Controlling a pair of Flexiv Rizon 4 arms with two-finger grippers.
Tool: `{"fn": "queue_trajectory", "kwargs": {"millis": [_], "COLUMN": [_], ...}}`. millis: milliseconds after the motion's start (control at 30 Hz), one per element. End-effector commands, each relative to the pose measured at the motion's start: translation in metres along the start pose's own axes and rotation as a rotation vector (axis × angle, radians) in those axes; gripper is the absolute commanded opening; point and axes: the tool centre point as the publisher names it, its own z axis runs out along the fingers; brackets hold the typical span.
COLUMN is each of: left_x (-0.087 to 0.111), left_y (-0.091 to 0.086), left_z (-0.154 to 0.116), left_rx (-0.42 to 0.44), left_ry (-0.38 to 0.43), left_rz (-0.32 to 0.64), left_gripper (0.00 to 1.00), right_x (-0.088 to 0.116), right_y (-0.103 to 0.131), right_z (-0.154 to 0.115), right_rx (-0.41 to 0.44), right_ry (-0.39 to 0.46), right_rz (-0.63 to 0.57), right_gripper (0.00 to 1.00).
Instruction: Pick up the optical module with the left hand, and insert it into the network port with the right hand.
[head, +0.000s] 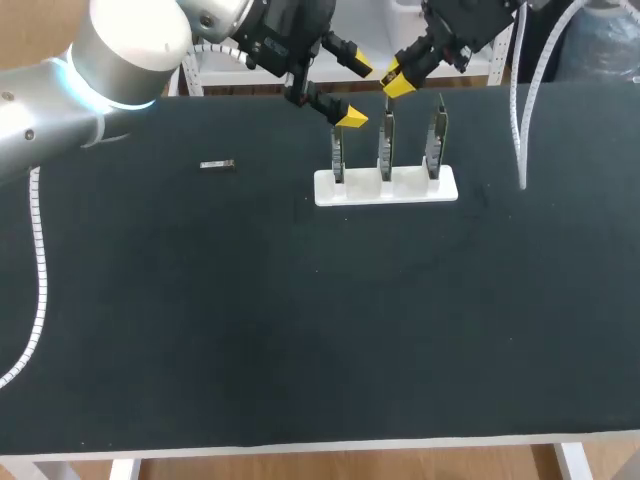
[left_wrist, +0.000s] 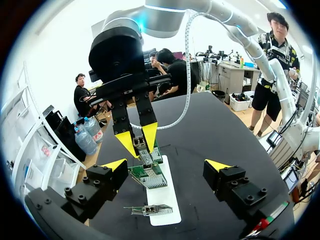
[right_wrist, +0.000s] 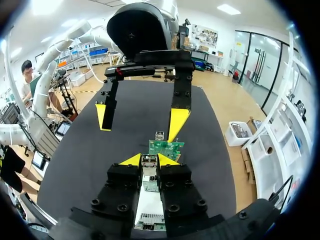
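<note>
Lying flat at the left of the black table (head: 200, 300) is a small silver bar (head: 217, 165), untouched. The left gripper (head: 357, 93) is spread wide and empty above the white block (head: 325, 190) of three upright green circuit boards (head: 386, 140). A small metal optical module (right_wrist: 148, 160) is pinched in the narrowly set right gripper (head: 397, 82) above the middle board. The block is set near the far edge, well apart from the near edge.
</note>
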Motion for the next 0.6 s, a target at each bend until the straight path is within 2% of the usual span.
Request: {"fn": "queue_trajectory", "kwargs": {"millis": [33, 600], "left_x": [-0.0003, -0.0003], "left_y": [0.0001, 0.0001], "left_z": [0.0001, 0.0001], "left_rx": [0.0, 0.0], "left_ry": [0.003, 0.003], "left_rz": [0.001, 0.001], "left_gripper": [1.0, 1.0], "right_x": [0.0011, 0.0045], "right_y": [0.007, 0.0058], "right_z": [-0.0013, 0.0018], "right_rx": [0.013, 0.011], "right_ry": [-0.001, 0.005], "right_rz": [0.002, 0.011], "right_gripper": [0.0, 0.0]}}
